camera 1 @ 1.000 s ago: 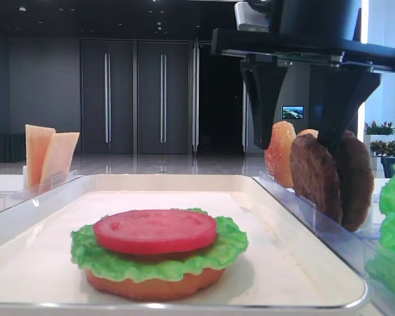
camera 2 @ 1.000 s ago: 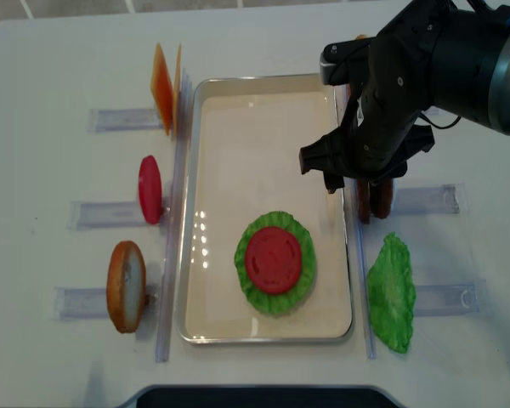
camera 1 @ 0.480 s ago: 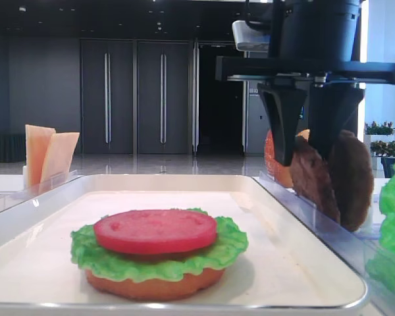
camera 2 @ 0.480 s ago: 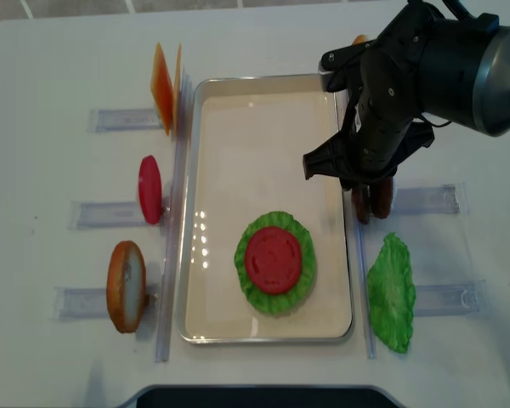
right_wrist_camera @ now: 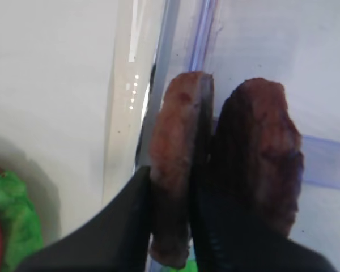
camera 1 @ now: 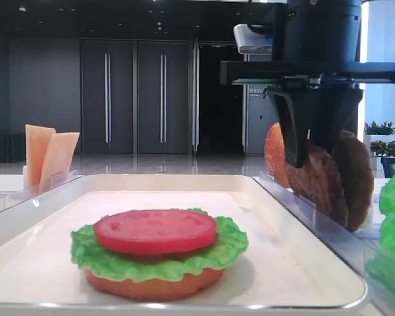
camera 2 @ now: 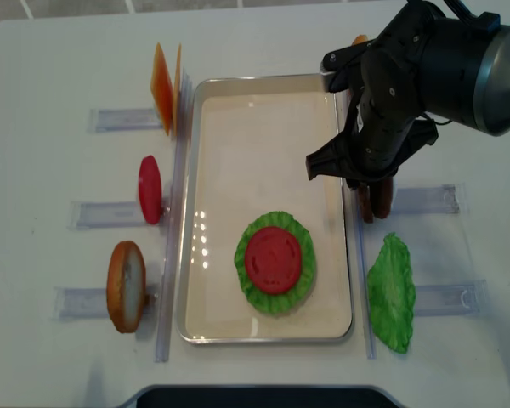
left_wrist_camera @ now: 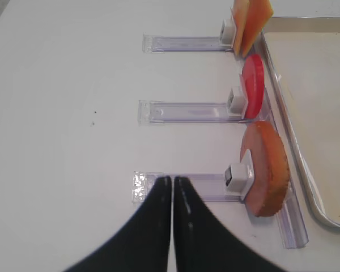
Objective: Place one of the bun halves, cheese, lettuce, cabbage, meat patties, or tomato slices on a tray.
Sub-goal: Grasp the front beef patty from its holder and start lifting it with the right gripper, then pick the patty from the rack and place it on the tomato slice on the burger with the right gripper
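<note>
Right wrist view shows the right fingers point(right_wrist_camera: 171, 226) pinched tight on the nearer of the two meat patties point(right_wrist_camera: 178, 164), both upright in their clear holder point(camera 2: 425, 200) just outside the tray point(camera 2: 263, 127). Left of them, inside the tray, bun half point(camera 1: 155, 284), lettuce point(camera 2: 299, 280) and tomato slice point(camera 2: 273, 259) are stacked. Patty not yet lifted or placed. Left fingers point(left_wrist_camera: 171, 192) hang closed, empty.

Two meat patties point(right_wrist_camera: 215, 170) stand on edge side by side in a clear holder point(right_wrist_camera: 323, 161); the right gripper point(right_wrist_camera: 171, 226) pinches the lighter left patty point(right_wrist_camera: 173, 170) between dark fingers point(right_wrist_camera: 119, 226); the tray point(right_wrist_camera: 51, 102) lies left; lettuce point(right_wrist_camera: 11, 221) shows at the lower left corner.
</note>
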Controlling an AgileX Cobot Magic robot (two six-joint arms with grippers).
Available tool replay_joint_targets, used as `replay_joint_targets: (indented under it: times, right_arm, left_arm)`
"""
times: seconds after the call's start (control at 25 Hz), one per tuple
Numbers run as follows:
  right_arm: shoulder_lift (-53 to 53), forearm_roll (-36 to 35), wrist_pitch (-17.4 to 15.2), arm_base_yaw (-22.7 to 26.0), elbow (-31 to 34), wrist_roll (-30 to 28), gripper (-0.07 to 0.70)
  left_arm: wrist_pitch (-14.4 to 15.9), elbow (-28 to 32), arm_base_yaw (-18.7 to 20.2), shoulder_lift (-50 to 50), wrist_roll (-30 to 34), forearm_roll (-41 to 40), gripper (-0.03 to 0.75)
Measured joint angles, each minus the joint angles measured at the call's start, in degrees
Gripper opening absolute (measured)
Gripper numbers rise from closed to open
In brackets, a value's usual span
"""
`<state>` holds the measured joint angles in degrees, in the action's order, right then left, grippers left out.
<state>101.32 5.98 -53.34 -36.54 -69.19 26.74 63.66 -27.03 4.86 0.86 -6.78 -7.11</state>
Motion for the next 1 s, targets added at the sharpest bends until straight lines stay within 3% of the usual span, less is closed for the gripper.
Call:
replay_joint_targets:
  times: [0.64, 0.8, 1.0]
  right_arm:
    - [-13.0, -4.2, -4.4, 0.0, 0.0, -0.9, 0.155]
    - [-17.5, -9.8, -5.2, 0.0, 0.0, -4.8, 0.155]
    - [-20.6, -22.8, -3.8, 0.0, 0.2, -15.4, 0.154]
  left_arm:
    - [0.0, 0.0, 0.0, 0.0, -0.2, -0.2, 0.000]
    - [0.0, 0.0, 0.0, 0.0, -0.2, -0.2, 0.000]
    - [0.0, 0.0, 0.0, 0.0, -0.2, -0.2, 0.000]
